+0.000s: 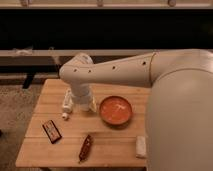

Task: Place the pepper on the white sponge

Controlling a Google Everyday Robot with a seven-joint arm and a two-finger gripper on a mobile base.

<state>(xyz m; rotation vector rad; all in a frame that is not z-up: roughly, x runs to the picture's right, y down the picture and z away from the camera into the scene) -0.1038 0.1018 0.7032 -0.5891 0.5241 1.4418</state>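
Observation:
The pepper (85, 148) is a slim dark red-brown piece lying near the front edge of the wooden table (65, 155), towards the middle. The white sponge (141, 146) is a small pale block at the front right, partly next to my arm's bulk. The two lie apart, with bare wood between them. My gripper (85, 104) hangs from the wrist over the back left-centre of the table, just left of the orange bowl. It is well behind the pepper and far from the sponge. Nothing shows in it.
An orange bowl (116, 110) stands at the table's middle. A long white stick-like object (66, 102) lies just left of the gripper. A flat dark bar with red markings (51, 131) lies front left. My large arm (175, 100) covers the right side.

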